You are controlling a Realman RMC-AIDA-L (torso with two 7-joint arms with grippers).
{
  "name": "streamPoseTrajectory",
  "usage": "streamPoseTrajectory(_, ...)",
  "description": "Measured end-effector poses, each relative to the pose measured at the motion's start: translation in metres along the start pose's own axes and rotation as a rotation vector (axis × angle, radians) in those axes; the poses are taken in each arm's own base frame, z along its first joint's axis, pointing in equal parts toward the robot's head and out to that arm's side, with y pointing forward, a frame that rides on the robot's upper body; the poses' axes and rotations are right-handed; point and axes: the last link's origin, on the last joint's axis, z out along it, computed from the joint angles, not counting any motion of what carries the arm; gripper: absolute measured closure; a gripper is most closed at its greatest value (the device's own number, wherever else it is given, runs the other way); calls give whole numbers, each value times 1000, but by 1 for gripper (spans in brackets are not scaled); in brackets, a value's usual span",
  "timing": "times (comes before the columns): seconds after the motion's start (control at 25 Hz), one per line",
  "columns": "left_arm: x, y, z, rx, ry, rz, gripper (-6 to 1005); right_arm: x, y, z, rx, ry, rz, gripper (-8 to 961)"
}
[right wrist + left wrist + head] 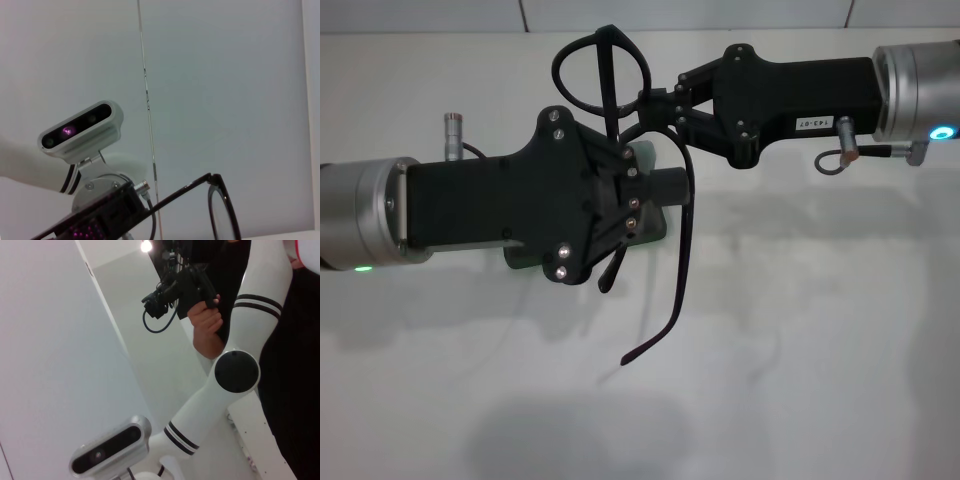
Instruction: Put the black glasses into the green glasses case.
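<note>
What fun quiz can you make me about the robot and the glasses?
1. True or false: the black glasses already lie inside the green glasses case.
2. Pick one. In the head view, where is the green glasses case?
A. beneath the left gripper, mostly hidden by it
B. held up in the air by the right gripper
C. standing on top of the right arm
3. Fill the gap: the right gripper is shut on the black ____, and one long temple arm hangs down.

Key: 1 false; 2 A; 3 glasses.
</note>
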Motion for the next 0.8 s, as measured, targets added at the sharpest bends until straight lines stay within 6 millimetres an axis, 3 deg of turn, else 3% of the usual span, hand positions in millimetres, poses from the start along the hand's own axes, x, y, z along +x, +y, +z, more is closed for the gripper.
streamPoseTrajectory(0.8,-12,-5,14,22,-46,-3,988,-2,9,4,-46,-51,37,902)
